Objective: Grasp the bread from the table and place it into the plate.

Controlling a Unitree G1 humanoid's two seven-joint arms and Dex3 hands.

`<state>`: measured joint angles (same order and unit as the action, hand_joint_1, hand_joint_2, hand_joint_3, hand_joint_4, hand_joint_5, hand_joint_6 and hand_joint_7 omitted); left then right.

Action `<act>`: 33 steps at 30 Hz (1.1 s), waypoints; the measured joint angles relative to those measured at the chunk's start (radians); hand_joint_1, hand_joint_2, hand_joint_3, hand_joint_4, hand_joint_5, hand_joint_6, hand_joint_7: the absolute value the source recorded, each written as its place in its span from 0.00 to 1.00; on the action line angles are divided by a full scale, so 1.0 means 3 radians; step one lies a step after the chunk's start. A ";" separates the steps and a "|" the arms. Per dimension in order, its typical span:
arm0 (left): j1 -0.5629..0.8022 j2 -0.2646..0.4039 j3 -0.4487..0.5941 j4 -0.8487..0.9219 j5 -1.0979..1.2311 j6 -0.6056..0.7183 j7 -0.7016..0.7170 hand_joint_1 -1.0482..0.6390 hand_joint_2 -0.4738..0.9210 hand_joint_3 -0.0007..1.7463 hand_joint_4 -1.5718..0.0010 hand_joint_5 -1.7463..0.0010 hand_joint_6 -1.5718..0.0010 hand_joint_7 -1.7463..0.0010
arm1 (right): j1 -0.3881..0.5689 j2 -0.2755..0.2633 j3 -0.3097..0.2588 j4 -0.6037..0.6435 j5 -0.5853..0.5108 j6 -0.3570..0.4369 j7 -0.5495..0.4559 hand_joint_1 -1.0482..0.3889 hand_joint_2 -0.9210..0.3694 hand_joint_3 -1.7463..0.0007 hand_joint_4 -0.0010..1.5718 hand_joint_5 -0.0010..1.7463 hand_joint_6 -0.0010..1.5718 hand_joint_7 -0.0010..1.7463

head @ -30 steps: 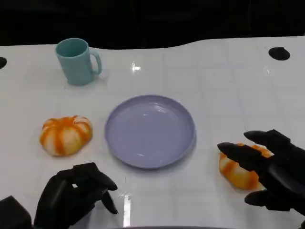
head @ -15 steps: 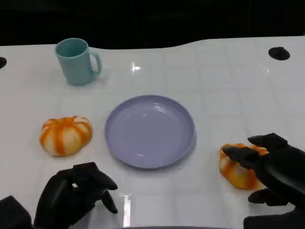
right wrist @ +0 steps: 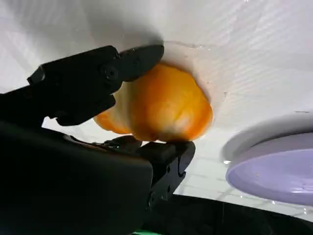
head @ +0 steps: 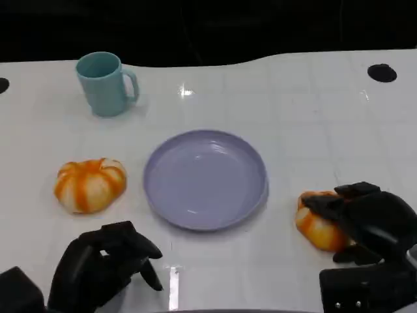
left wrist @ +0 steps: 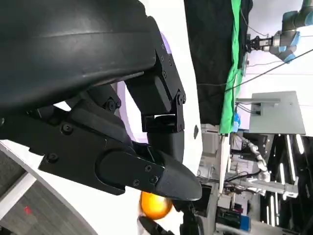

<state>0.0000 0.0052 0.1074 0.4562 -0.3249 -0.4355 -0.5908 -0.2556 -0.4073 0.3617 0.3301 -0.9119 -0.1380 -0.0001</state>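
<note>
An orange-and-white bread [head: 314, 225] lies on the white table right of the lavender plate [head: 205, 176]. My right hand [head: 369, 222] is reaching over it from the right. In the right wrist view its fingers [right wrist: 100, 73] stand open on opposite sides of the bread [right wrist: 166, 105], which still rests on the table beside the plate [right wrist: 274, 171]. A second bread [head: 90, 184] sits left of the plate. My left hand [head: 104, 264] rests at the near left with fingers curled in, holding nothing. The left wrist view shows those curled fingers [left wrist: 122, 161] and an orange bread [left wrist: 155, 205] beyond them.
A teal mug [head: 104, 83] stands at the far left, handle to the right. A black round knob [head: 381, 72] sits at the table's far right edge. The table's far edge runs along the top against a dark background.
My right hand has drawn in and its open fingers have come down around the right bread, which shifted slightly left. The left hand, plate, mug and other bread stayed put.
</note>
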 measured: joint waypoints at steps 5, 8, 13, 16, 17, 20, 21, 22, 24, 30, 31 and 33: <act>0.0000 0.0000 -0.0002 -0.0001 0.0001 0.0001 0.0000 0.09 1.00 0.06 0.33 0.25 0.31 0.50 | -0.0138 0.0089 0.0072 0.0341 0.0081 -0.0084 -0.0419 0.62 0.06 0.99 0.52 0.63 0.64 0.07; -0.0001 -0.0001 0.0000 0.0000 -0.0006 0.0000 -0.0001 0.10 1.00 0.06 0.33 0.25 0.31 0.50 | -0.0220 0.0163 0.0066 0.0653 0.0204 -0.0328 -0.0896 0.69 0.04 0.91 0.58 0.96 0.78 0.26; -0.0001 -0.0003 0.0000 -0.0003 -0.0034 0.0025 -0.0001 0.10 1.00 0.05 0.33 0.25 0.31 0.51 | -0.0424 0.0185 0.0137 0.1034 0.0224 -0.0525 -0.1298 0.67 0.36 0.46 0.55 1.00 0.49 0.90; 0.0001 -0.0002 0.0000 -0.0005 -0.0033 0.0030 -0.0001 0.10 1.00 0.06 0.33 0.25 0.31 0.51 | -0.0542 0.0186 0.0220 0.1247 0.0155 -0.0561 -0.1547 0.66 0.38 0.42 0.55 1.00 0.48 0.93; 0.0001 -0.0002 -0.0002 -0.0006 -0.0032 0.0030 -0.0001 0.10 1.00 0.06 0.33 0.25 0.31 0.51 | -0.0570 0.0188 0.0235 0.1306 0.0150 -0.0575 -0.1606 0.66 0.38 0.41 0.55 1.00 0.48 0.93; 0.0001 -0.0002 -0.0001 -0.0008 -0.0033 0.0030 -0.0001 0.10 1.00 0.07 0.34 0.25 0.32 0.51 | -0.0631 0.0195 0.0260 0.1477 0.0150 -0.0635 -0.1775 0.66 0.42 0.36 0.56 1.00 0.48 0.95; 0.0001 -0.0002 -0.0001 -0.0008 -0.0032 0.0029 -0.0001 0.10 1.00 0.07 0.34 0.24 0.32 0.51 | -0.0646 0.0200 0.0266 0.1521 0.0153 -0.0656 -0.1825 0.66 0.43 0.35 0.57 1.00 0.48 0.95; 0.0001 -0.0001 -0.0001 -0.0008 -0.0032 0.0029 -0.0001 0.10 1.00 0.07 0.34 0.24 0.32 0.51 | -0.0668 0.0208 0.0272 0.1575 0.0157 -0.0685 -0.1881 0.66 0.44 0.34 0.57 1.00 0.49 0.95; 0.0001 -0.0001 -0.0001 -0.0009 -0.0032 0.0029 -0.0001 0.10 1.00 0.06 0.34 0.24 0.32 0.50 | -0.0708 0.0222 0.0282 0.1660 0.0160 -0.0718 -0.1985 0.68 0.45 0.33 0.59 1.00 0.50 0.95; 0.0002 -0.0001 0.0000 -0.0034 -0.0032 0.0031 0.0000 0.10 1.00 0.06 0.34 0.24 0.32 0.50 | -0.0819 0.0264 0.0342 0.1850 0.0164 -0.0865 -0.2304 0.67 0.47 0.30 0.62 1.00 0.51 0.94; 0.0003 -0.0001 -0.0001 -0.0038 -0.0032 0.0032 0.0000 0.10 1.00 0.06 0.34 0.24 0.32 0.50 | -0.0825 0.0266 0.0345 0.1851 0.0165 -0.0886 -0.2338 0.68 0.48 0.29 0.62 1.00 0.51 0.95; 0.0004 -0.0001 -0.0001 -0.0042 -0.0032 0.0034 0.0000 0.10 1.00 0.06 0.34 0.24 0.32 0.50 | -0.0838 0.0267 0.0345 0.1850 0.0186 -0.0949 -0.2392 0.68 0.48 0.27 0.62 1.00 0.49 0.98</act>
<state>0.0011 0.0049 0.1072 0.4435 -0.3346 -0.4252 -0.5907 -0.5069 -0.3273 0.4651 0.8850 -0.8560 -0.4228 -0.7177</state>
